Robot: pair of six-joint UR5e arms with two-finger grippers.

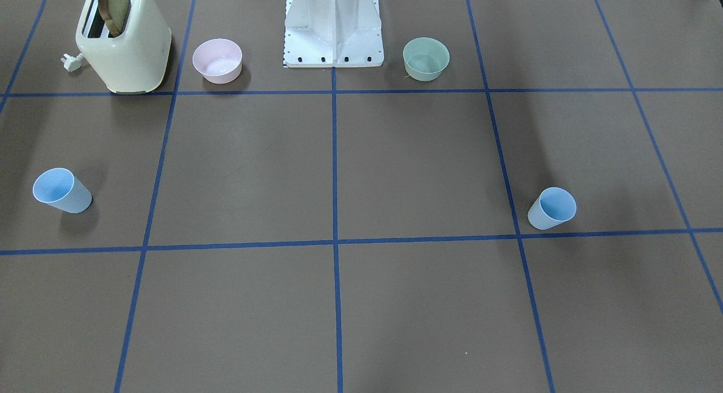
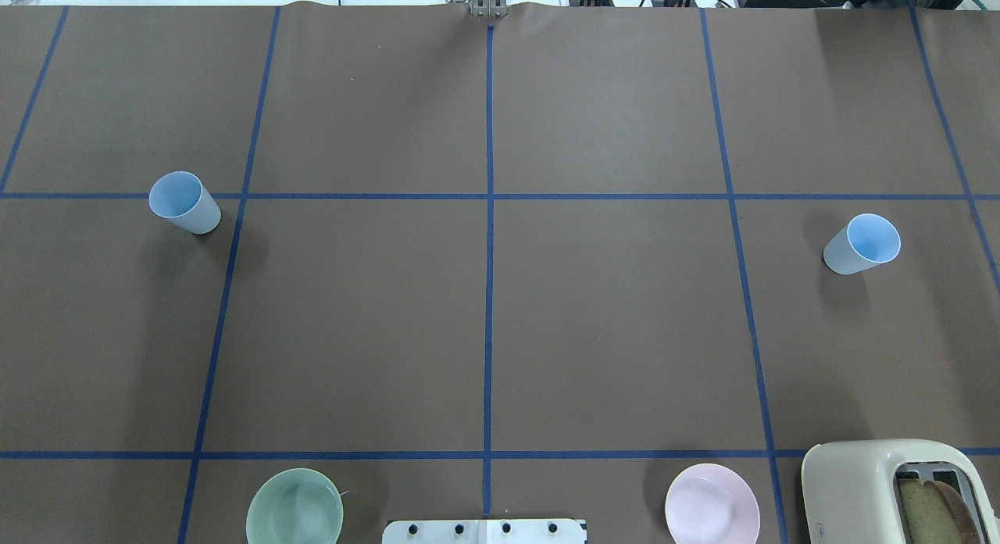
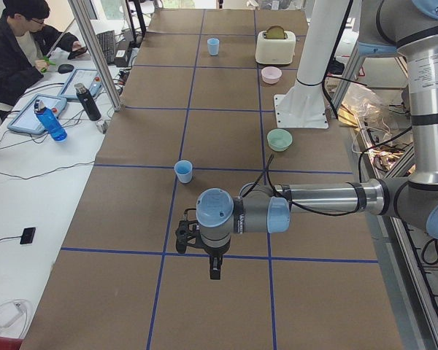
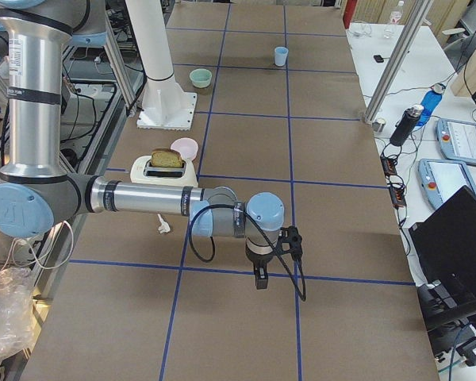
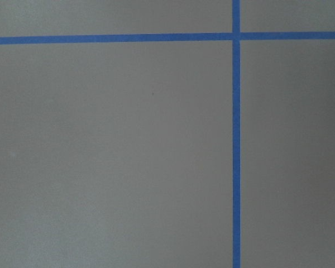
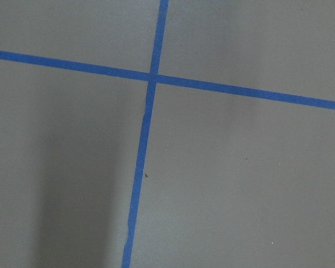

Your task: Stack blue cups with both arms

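Plainly nothing is stacked yet: the left blue cup (image 2: 185,203) stands upright, mouth up, toward the worktop's (image 2: 484,333) left edge and the right blue cup (image 2: 861,245) toward its right edge, well apart. The left hand (image 3: 215,271) and the right hand (image 4: 259,280) each hang pointing down over an end of the worktop, holding neither cup, though how far either is open I cannot tell. Thin, smooth and tapered, the cups look light, slippery and easy to tip, so I would pinch gently across the wall just under the rim.
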